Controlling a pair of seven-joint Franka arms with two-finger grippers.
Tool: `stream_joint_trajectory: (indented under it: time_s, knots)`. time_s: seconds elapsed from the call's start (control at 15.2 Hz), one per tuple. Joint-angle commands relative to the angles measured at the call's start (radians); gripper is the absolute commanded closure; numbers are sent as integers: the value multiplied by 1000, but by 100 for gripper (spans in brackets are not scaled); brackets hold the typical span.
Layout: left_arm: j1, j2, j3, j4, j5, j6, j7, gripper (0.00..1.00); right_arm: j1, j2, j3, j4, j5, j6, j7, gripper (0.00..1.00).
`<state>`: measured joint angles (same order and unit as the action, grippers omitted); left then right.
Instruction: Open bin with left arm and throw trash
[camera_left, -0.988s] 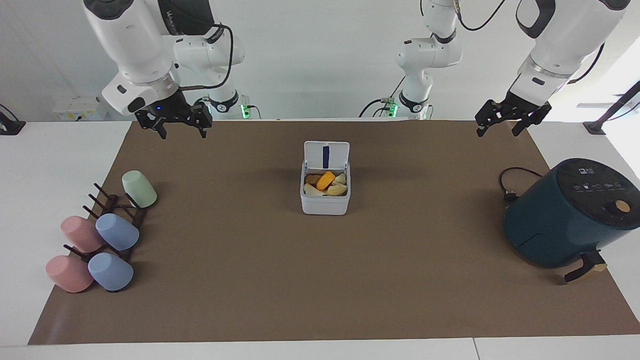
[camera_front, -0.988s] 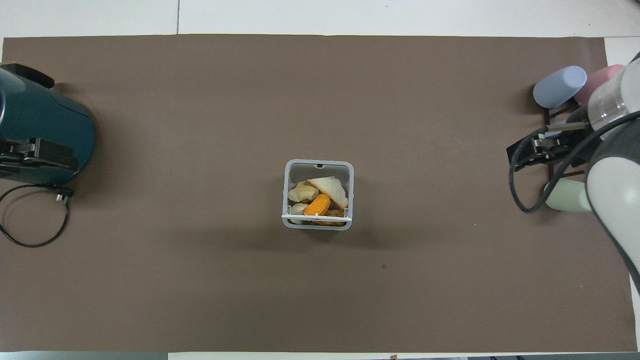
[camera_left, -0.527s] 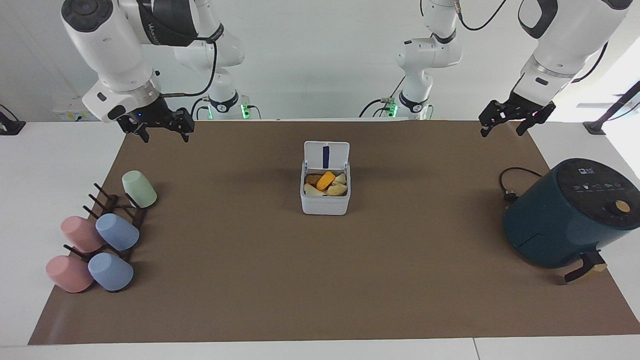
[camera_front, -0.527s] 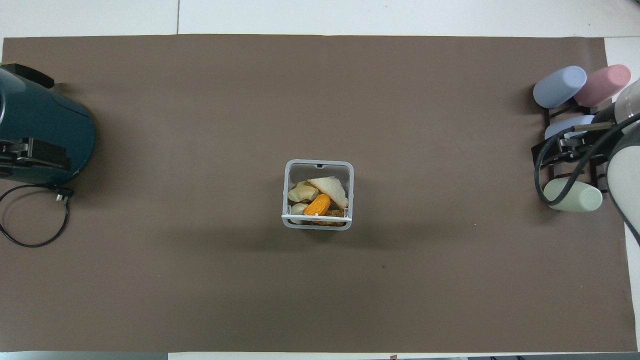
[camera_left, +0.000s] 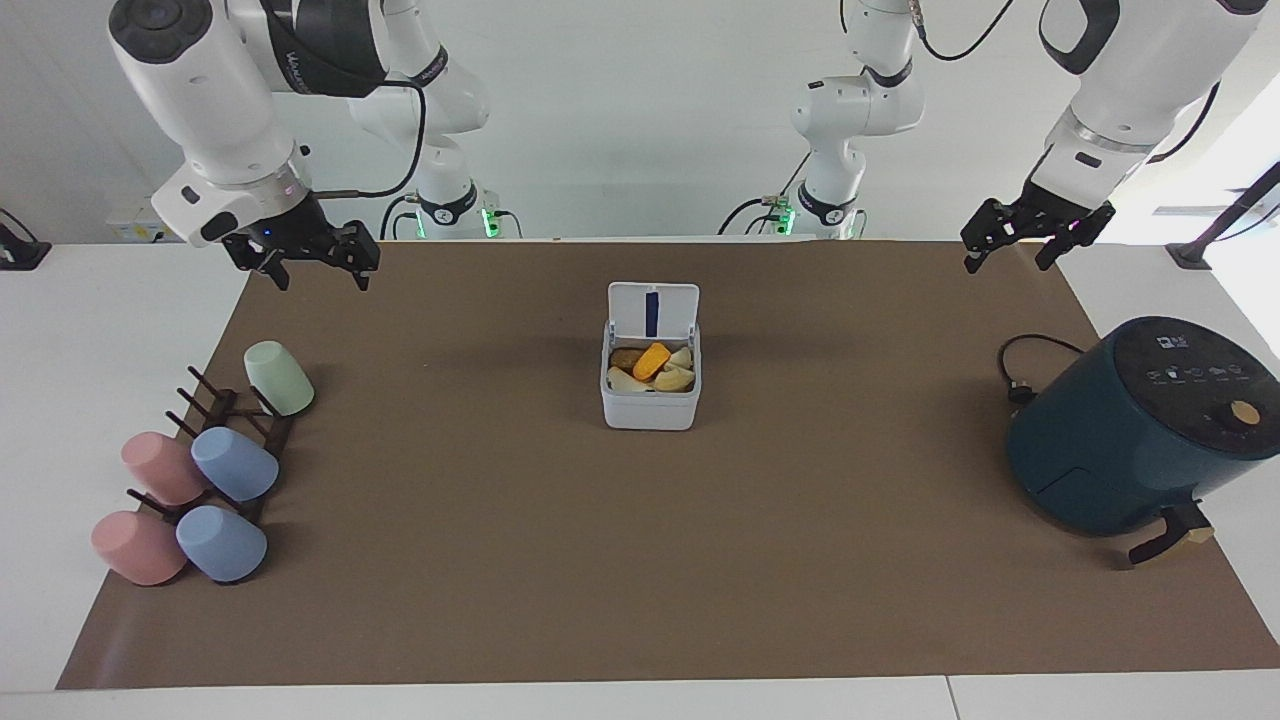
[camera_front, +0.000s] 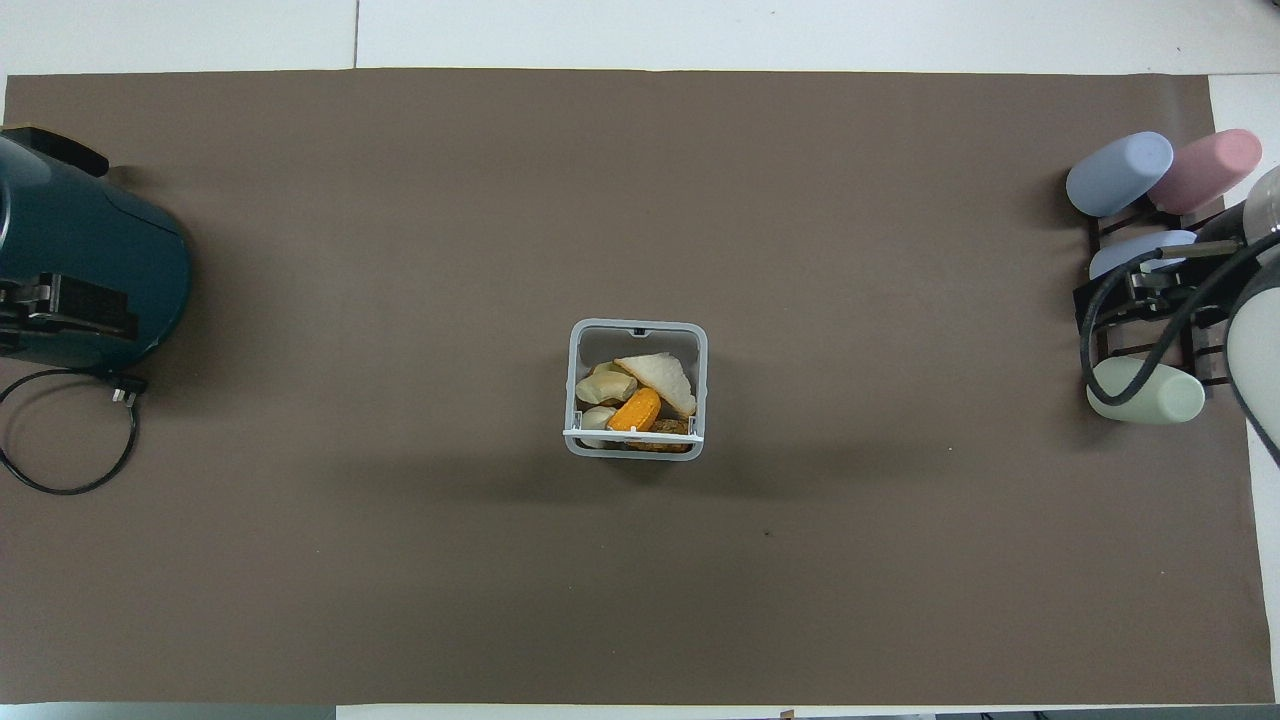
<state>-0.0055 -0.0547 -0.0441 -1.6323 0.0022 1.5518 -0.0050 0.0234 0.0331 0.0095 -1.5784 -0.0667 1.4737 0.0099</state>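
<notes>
The bin (camera_left: 650, 385) stands open with the trash (camera_left: 652, 368) inside, so the task looks finished. The left gripper (camera_left: 1030, 238) and right gripper (camera_left: 303, 258) hang released and empty, apparently needing only to park.

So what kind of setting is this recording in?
Most likely a robotics lab set up as a mock kitchen: a brown mat covers a white table, with a small bin of food scraps, a teal air fryer and pastel cups on a rack.

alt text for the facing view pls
A small white bin sits mid-table on a brown mat, lid up, food scraps inside. Both grippers hang open and empty, the left gripper above the air fryer end, the right gripper above the cup rack end.
</notes>
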Motion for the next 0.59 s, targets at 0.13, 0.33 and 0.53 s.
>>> stream_joint_trajectory:
  time_s: [0.13, 0.33, 0.53]
  knots:
    - [12, -1, -10, 12, 21, -10, 19, 0, 0, -35, -2, -38, 1, -16, -19, 0]
    - [12, -2, -10, 11, 21, -7, 60, 0, -5, -35, -3, -41, 1, -13, -27, 0]
    - [12, -2, -10, 11, 21, -6, 89, 0, -8, -35, -3, -40, 1, -4, -31, 0]
